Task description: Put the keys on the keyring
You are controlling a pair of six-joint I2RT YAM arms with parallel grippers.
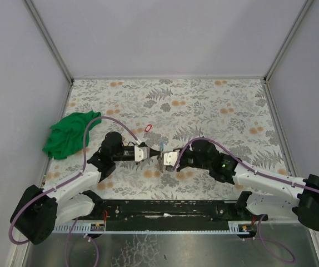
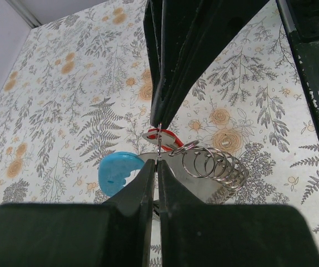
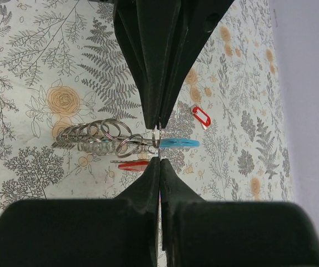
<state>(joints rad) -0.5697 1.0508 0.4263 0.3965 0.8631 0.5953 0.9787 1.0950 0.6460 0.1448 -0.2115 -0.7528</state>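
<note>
My left gripper (image 1: 154, 152) and right gripper (image 1: 163, 160) meet tip to tip at the table's middle. In the left wrist view my left gripper (image 2: 158, 143) is shut on a thin metal ring seen edge-on. Beside it hang a light-blue tag (image 2: 118, 173), a red tag (image 2: 169, 137) and a bunch of small metal rings (image 2: 215, 167) of the keyring. In the right wrist view my right gripper (image 3: 158, 143) is shut on the same thin ring, with the light-blue tag (image 3: 179, 143), red tag (image 3: 131, 165) and ring bunch (image 3: 95, 136) around it. The keys' blades are mostly hidden.
A loose red key tag (image 1: 148, 128) lies on the floral table beyond the grippers and also shows in the right wrist view (image 3: 202, 117). A green cloth (image 1: 69, 134) lies crumpled at the left. Grey walls enclose the table (image 1: 215, 105).
</note>
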